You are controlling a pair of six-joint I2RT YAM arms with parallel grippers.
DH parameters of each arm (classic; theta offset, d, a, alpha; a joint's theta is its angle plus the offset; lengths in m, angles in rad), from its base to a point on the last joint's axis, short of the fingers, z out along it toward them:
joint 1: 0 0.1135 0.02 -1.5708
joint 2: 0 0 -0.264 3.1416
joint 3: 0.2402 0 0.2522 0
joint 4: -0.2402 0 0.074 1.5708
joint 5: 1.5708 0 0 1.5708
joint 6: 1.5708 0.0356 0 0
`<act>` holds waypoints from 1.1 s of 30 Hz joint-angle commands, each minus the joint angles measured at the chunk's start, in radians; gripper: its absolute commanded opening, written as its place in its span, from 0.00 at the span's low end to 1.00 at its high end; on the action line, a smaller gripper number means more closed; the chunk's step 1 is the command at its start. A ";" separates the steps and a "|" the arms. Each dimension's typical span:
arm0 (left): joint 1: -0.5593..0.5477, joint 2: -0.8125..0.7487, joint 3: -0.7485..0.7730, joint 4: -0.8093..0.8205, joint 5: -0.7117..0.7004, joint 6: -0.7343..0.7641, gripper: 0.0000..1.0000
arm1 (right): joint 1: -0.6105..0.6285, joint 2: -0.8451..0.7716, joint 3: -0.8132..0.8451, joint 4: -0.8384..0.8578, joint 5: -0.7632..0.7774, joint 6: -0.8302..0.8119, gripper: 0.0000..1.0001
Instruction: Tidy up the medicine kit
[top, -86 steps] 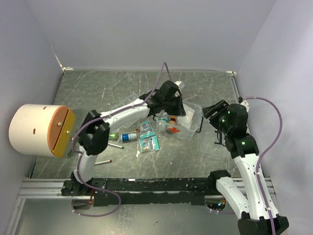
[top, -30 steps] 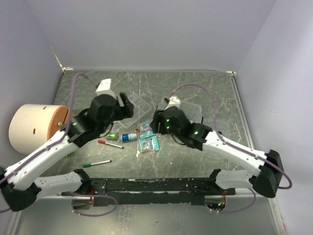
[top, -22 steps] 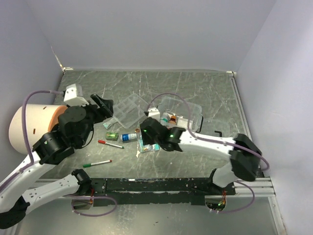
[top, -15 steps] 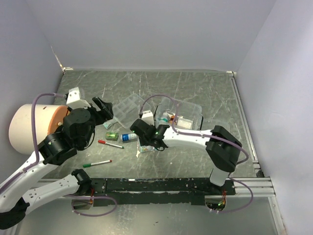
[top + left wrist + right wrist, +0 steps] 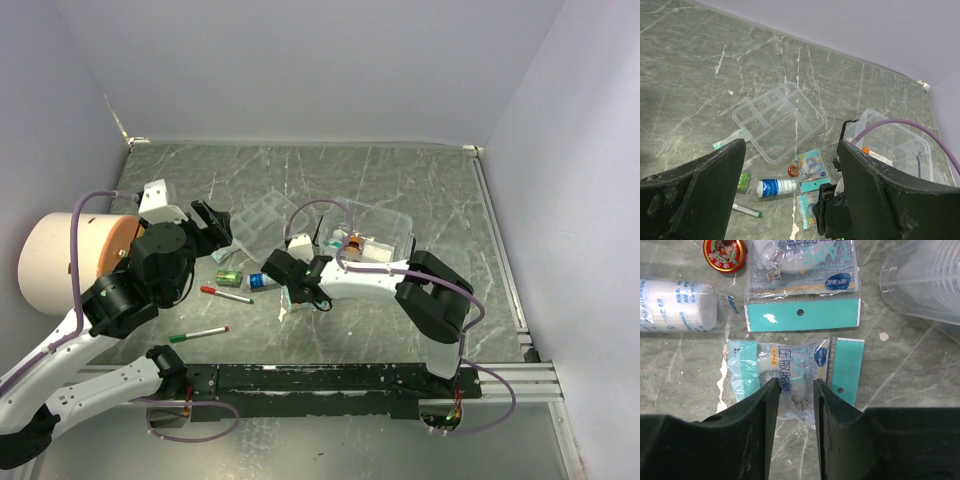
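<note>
My left gripper (image 5: pixel 792 150) hangs wide open, empty. Jaws of my right gripper (image 5: pixel 792 387) straddle the clear, teal-edged plastic packet (image 5: pixel 792 365); whether they grip, I cannot tell.

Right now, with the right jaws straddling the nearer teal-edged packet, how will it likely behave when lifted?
The packet is a crinkled clear film pouch, so it will probably flop and sag at its ends. It lies flat and looks light, so it is unlikely to roll. The glossy film may slip, though its bulging contents should offer some purchase.
</note>
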 commanded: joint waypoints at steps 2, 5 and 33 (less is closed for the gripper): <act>0.004 -0.010 -0.010 0.027 -0.012 0.010 0.86 | -0.023 0.045 0.016 0.007 -0.025 0.004 0.29; 0.004 -0.008 -0.016 0.031 -0.022 0.013 0.86 | -0.023 0.049 0.026 -0.026 0.014 0.030 0.19; 0.003 -0.050 -0.007 -0.038 -0.111 -0.057 0.81 | -0.143 -0.486 0.023 -0.024 0.064 -0.074 0.00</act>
